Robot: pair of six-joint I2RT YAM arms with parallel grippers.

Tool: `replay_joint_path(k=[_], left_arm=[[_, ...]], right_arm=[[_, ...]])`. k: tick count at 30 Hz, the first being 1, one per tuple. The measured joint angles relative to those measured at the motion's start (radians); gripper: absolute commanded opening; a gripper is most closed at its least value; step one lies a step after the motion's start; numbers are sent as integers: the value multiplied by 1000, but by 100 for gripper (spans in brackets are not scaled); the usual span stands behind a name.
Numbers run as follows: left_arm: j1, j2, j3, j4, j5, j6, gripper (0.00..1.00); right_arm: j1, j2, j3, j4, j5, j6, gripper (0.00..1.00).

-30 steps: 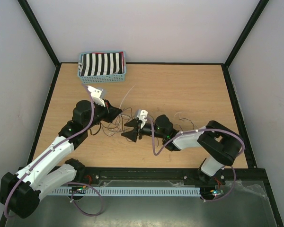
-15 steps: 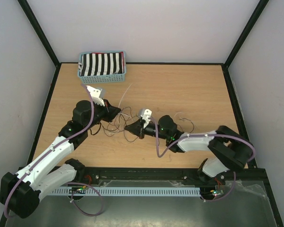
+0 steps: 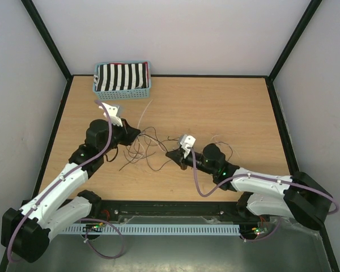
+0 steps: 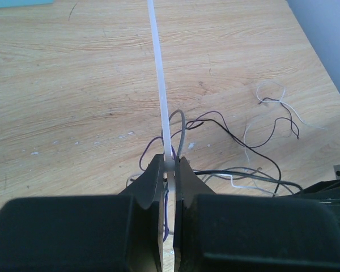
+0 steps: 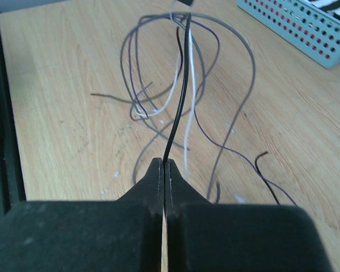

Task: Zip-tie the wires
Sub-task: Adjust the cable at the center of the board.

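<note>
The wires (image 3: 143,148) are thin dark and pale strands looping on the table between my two grippers. My left gripper (image 3: 137,134) is shut on a white zip tie (image 4: 160,79), which runs straight out from its jaws over the strands (image 4: 238,139). My right gripper (image 3: 171,153) is to the right of the tangle, shut on one black wire (image 5: 181,90). That wire runs taut from the jaws (image 5: 163,164) toward the bundled top of the loops. Grey, white and purple strands (image 5: 238,85) fan out on both sides of it.
A blue basket (image 3: 122,93) with striped black-and-white cloth stands at the back left, and its corner (image 5: 294,31) shows in the right wrist view. A few loose pale and dark strands (image 3: 221,140) lie beside the right arm. Black frame rails edge the table.
My right gripper closed on the black wire and drew back to the right, pulling the strand taut. The left gripper kept its hold on the zip tie and shifted slightly.
</note>
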Motion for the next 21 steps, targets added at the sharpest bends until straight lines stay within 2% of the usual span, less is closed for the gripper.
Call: replay_joint_path(k=[8, 16, 21], left_arm=[[28, -2, 0, -28, 1, 11, 0], [48, -15, 0, -50, 2, 15, 0], [55, -16, 0, -60, 3, 19, 0]], right_arm=[[-24, -140, -56, -130, 102, -3, 0], [-121, -213, -94, -192, 197, 26, 0], [-151, -219, -105, -201, 195, 48, 2]])
